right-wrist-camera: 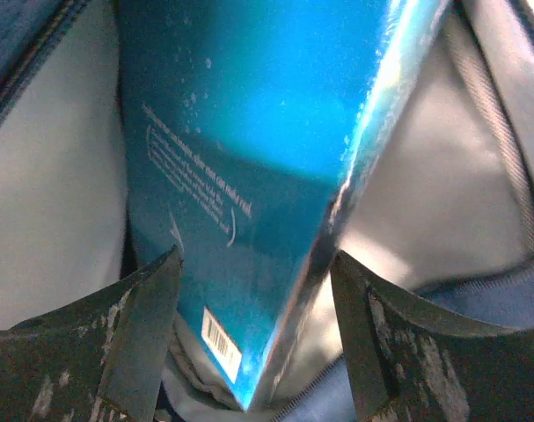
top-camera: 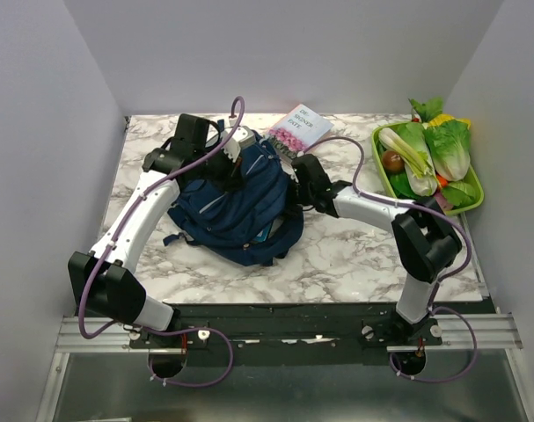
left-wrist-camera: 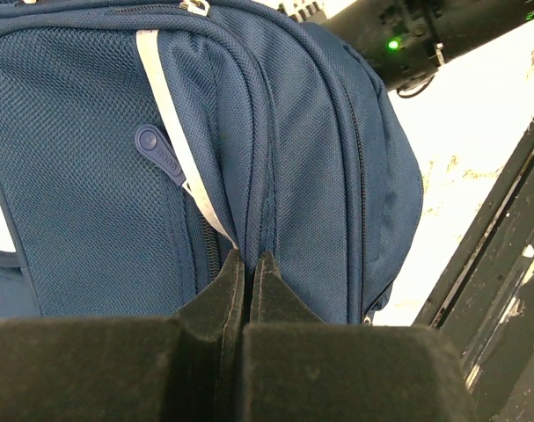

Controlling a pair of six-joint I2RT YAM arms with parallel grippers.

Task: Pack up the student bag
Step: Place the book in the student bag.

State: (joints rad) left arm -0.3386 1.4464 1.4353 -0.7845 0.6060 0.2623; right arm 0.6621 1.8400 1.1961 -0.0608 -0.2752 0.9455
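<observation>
Found the student bag (top-camera: 236, 211) left of the middle of the counter (top-camera: 363, 255), mouth toward the near right. Pinched a fold of its fabric with the left tool (left-wrist-camera: 249, 264), fully closed. Had the right tool (right-wrist-camera: 253, 264) inside the mouth, jaws wide on both sides of a blue book (right-wrist-camera: 240, 132), apparently not squeezing it. Judged the book's long axis to run away from this tool, deeper inside. Judged the free way out to be rightward over bare counter, short of the vegetable tray (top-camera: 377, 156).
</observation>
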